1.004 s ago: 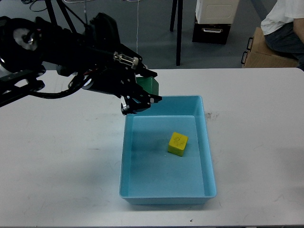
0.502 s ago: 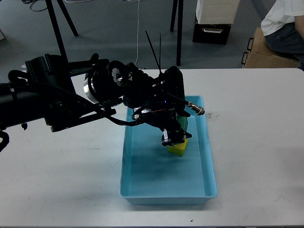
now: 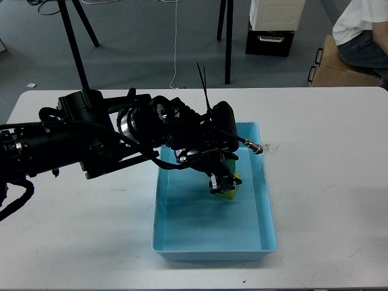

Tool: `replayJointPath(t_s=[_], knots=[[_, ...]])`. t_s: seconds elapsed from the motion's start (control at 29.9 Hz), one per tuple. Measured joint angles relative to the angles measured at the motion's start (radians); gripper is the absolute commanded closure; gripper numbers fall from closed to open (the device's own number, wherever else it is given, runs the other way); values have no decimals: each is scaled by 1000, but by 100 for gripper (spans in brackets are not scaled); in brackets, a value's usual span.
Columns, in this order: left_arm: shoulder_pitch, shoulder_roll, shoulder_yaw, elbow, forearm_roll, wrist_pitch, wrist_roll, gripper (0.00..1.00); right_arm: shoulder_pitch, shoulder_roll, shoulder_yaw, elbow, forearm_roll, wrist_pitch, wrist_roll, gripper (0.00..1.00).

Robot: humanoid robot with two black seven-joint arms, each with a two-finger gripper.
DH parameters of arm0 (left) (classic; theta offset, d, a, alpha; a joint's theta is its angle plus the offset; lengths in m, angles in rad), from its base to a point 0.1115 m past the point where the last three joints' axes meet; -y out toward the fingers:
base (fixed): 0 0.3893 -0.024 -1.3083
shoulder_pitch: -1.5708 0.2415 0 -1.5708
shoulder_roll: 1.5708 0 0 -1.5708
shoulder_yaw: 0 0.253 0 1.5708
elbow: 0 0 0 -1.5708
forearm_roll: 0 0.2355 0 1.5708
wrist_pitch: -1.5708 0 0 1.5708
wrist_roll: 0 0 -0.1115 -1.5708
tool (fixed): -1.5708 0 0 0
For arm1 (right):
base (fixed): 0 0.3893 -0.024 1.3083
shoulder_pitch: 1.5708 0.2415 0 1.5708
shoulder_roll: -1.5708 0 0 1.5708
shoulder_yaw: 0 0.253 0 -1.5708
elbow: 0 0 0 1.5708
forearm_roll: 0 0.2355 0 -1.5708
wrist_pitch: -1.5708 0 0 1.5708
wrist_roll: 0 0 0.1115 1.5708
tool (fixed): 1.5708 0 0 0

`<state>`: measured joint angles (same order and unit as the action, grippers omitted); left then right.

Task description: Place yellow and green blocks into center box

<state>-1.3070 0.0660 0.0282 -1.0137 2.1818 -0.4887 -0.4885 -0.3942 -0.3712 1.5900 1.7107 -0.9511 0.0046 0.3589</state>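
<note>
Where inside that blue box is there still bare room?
The blue box floor nearest the camera lies bare. It is crowded at mid-box, where the left gripper hangs over the yellow block, a green block showing behind it.

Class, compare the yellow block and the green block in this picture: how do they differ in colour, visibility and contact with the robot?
The yellow block shows only a corner beneath the left gripper; the green block shows as a sliver higher up, against the gripper. Both sit within the blue box, mostly hidden.
</note>
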Motion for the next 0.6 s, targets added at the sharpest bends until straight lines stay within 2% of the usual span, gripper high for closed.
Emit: replayJointPath(t_s=[0.2,0.37,0.6], knots=[[0,-4,2,16,0,0,0,26,0,0,-1,0,0,0,0,1],[4,-4,-3,17,0,0,0,8,0,0,-4,0,0,0,0,1],[-11,2,-26,5,-6,0,0,0,0,0,-5,0,0,3,0,1]])
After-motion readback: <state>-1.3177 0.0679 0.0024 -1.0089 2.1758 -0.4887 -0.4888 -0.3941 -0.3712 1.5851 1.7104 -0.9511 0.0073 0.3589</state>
